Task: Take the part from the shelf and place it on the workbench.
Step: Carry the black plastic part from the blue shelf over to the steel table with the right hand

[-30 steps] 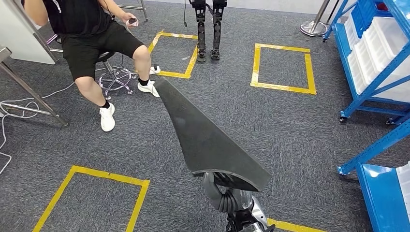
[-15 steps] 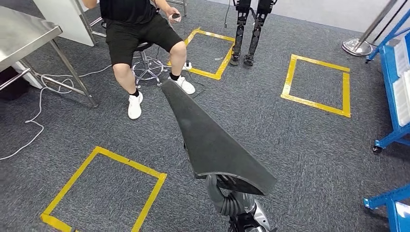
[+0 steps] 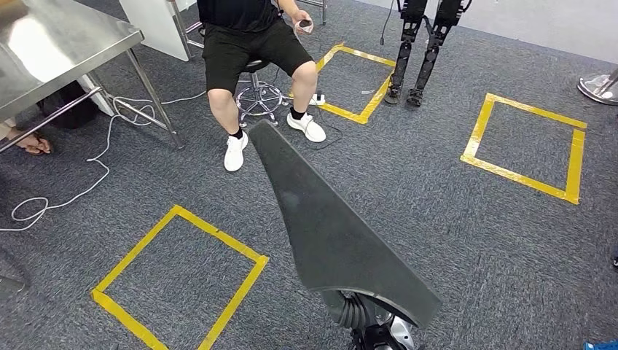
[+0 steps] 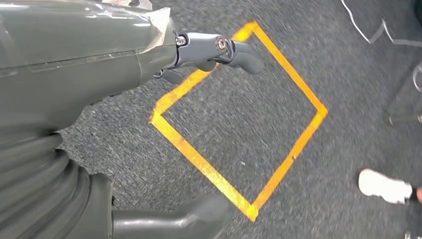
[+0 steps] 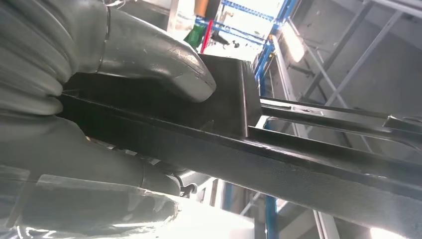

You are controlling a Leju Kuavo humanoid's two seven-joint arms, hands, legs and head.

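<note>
the right robot hand (image 3: 357, 312) grips the wide end of the part (image 3: 321, 219) from beneath, its thumb (image 5: 164, 64) pressed flat on the dark surface and the darker fingers underneath — so the part is held out in front of the robot, well above the carpet (image 3: 452, 211). the left robot hand (image 4: 219, 50) hangs spread over the floor, holding nothing. over the last second the whole view has swung round: the blue shelving has slid out of sight and the steel bench (image 3: 51, 44) has come in at the upper left. i take that as the robot turning away from the shelf, with the carry underway and the placing still to do.

the part is a long, tapering black panel, matt and finely grained, curved at the wide end with a ribbed underside. the bench top is brushed metal, bright with glare. yellow tape squares (image 3: 175, 281) mark the grey carpet — a person (image 3: 251, 44) sits on a stool beside the bench.
</note>
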